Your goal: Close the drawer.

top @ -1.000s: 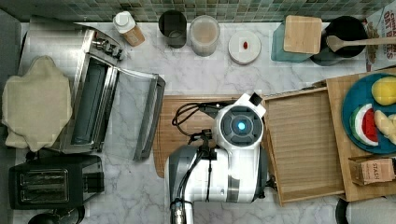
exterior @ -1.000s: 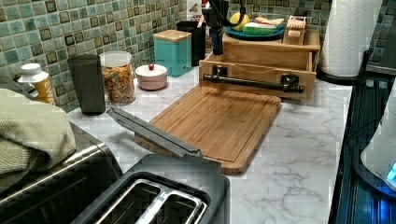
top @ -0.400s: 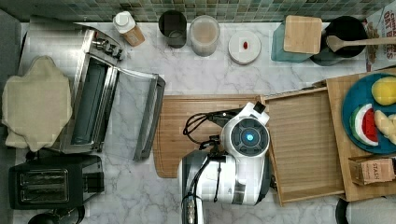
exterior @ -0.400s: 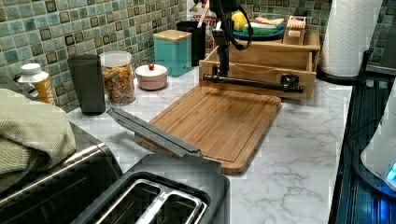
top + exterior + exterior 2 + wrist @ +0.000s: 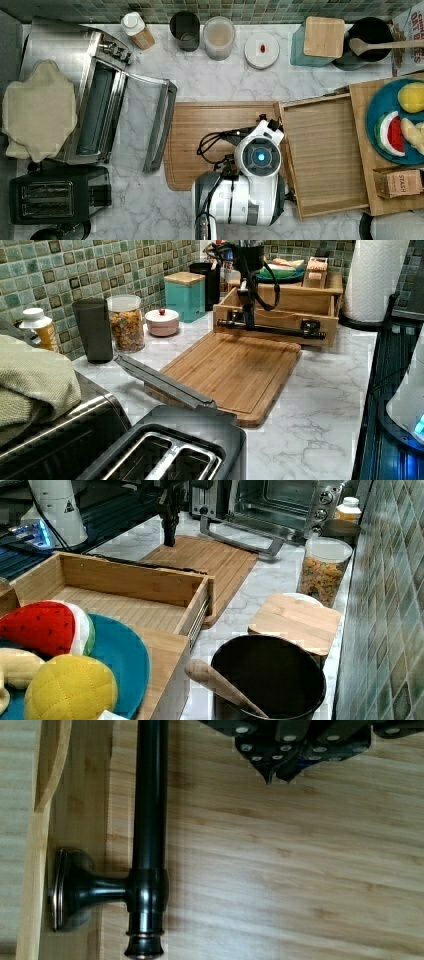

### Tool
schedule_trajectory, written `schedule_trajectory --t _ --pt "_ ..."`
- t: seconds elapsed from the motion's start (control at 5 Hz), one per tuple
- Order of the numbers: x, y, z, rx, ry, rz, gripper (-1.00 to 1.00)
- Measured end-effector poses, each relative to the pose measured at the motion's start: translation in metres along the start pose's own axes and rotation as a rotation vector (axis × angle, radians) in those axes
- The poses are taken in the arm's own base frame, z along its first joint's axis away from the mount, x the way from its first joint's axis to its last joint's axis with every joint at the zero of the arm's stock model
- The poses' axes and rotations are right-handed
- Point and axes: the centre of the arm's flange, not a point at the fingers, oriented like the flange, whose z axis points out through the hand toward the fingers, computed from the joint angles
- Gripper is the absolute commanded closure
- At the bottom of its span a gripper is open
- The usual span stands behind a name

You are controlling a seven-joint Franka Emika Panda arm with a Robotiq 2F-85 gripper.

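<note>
We are hovering the jaws, pressed together and empty, near the handle [image 5: 149, 840] of the drawer [image 5: 325, 155], standing open right of the cutting board [image 5: 235, 372]; pushing off-centre risks jamming it.

Kitchen counter, white marble with grey veining [image 5: 220, 80], green mosaic tile wall [image 5: 75, 270] along the back edge.

Toaster oven [image 5: 107, 95] with door dropped open at the top view's left end of the counter, folded cloth [image 5: 37, 107] on top, black toaster [image 5: 55, 195] at the front-left corner. Jars and canisters [image 5: 218, 37] line the back edge. Paper towel roll [image 5: 372, 277] by the far end in the left view. Even indoor light.
</note>
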Motion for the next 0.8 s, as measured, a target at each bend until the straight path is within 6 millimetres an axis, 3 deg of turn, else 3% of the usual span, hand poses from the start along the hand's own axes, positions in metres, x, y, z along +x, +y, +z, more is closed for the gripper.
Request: schedule_trajectory --t 0.2,0.8 --pt "-0.013 0.006 0.015 -0.005 0.017 -0.013 1.00" --pt "-0.046 0.063 0.046 0.012 0.032 -0.083 1.00"
